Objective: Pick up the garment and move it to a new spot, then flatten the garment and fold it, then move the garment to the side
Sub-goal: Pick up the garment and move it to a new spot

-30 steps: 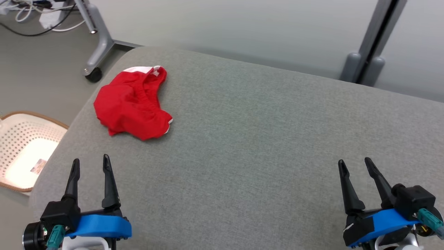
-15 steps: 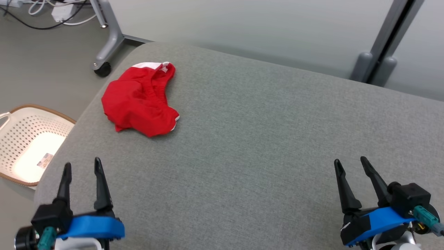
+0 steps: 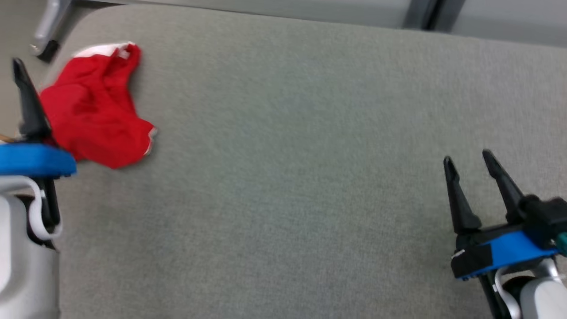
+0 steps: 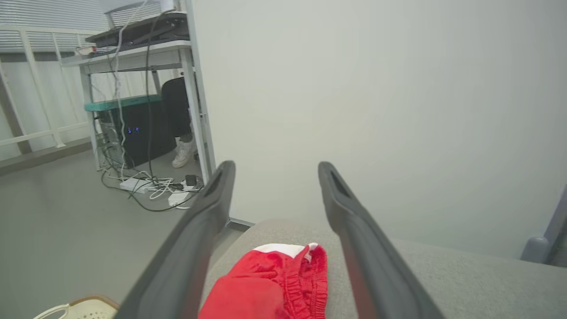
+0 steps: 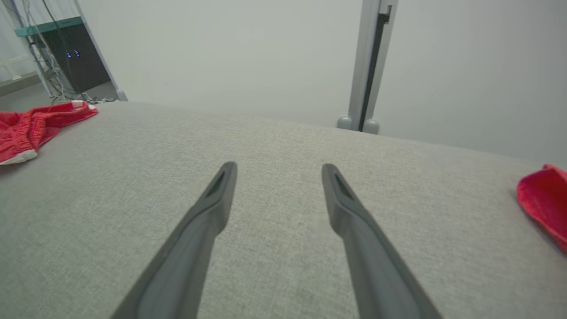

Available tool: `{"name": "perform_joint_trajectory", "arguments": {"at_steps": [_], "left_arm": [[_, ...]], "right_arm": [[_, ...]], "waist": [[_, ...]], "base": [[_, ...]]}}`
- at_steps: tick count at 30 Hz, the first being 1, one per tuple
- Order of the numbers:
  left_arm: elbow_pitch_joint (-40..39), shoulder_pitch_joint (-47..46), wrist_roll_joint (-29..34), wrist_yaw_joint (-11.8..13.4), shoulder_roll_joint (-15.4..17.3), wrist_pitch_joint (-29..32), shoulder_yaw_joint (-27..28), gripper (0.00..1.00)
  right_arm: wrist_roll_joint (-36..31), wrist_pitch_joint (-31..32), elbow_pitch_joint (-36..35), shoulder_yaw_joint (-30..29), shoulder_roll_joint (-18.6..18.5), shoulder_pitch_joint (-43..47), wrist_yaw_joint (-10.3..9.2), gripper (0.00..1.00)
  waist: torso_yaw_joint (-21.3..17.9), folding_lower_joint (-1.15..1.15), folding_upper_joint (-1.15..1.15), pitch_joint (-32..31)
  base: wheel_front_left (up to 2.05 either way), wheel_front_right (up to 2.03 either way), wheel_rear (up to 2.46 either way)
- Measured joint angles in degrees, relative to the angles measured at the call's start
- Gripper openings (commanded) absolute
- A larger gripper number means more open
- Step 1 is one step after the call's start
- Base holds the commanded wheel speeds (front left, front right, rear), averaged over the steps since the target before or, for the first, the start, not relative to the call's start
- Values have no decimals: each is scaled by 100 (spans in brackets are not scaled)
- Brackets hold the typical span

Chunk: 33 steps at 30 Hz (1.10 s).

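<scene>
— Two hands, both spread wide and empty?
— Yes. The left hand (image 4: 277,165) hovers by the crumpled red garment with white trim (image 4: 270,288), lying near the far left corner of the grey fabric surface (image 3: 288,133); the right hand (image 3: 467,156) hangs over bare fabric, well apart.
— Anything extra from the wrists?
— Left wrist view: floor cables (image 4: 146,186), a white shoe (image 4: 181,157) under a desk (image 4: 133,55), a cream basket (image 4: 84,308) at the bottom edge. Right wrist view: another red cloth (image 5: 542,199) at its right edge.
</scene>
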Motion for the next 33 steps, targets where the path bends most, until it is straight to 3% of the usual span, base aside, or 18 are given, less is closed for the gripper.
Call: {"name": "perform_joint_trajectory", "arguments": {"at_steps": [10, 18, 26, 27, 28, 29, 33], "left_arm": [[1822, -1478, -82, -289, 368, 725, -168, 100], [3373, -1999, -268, -503, 287, 1198, -290, 100], [4286, -2237, -491, -689, 200, 1558, -423, 100], [4339, -2249, -513, -706, 208, 1560, -427, 80], [4392, -2261, -539, -712, 214, 1558, -435, 31], [4445, -2275, -539, -720, 219, 1551, -452, 0], [4602, -2297, -586, -745, 216, 1376, -520, 0]], "right_arm": [[-40, 209, -661, -113, -211, -268, 0, 100], [-41, 290, -883, -224, -286, -386, 0, 100], [-42, 297, -870, -221, -288, -442, 0, 100], [-42, 294, -865, -212, -278, -448, 0, 100], [-42, 294, -853, -200, -270, -449, 0, 100], [-42, 291, -835, -187, -264, -450, 0, 100], [-37, 231, -721, -198, -241, -450, 0, 100]], "waist": [[-325, 0, 0, 947], [-396, 0, 0, 1321], [-426, -1, 0, 1303], [-439, -1, 0, 1285], [-453, -1, 0, 1266], [-469, -1, 0, 1245], [-524, -1, 0, 1112]], "base": [[0, 0, 0], [0, 0, 0], [0, 0, 0], [0, 0, 0], [0, 0, 0], [0, 0, 0], [0, 0, 0]]}}
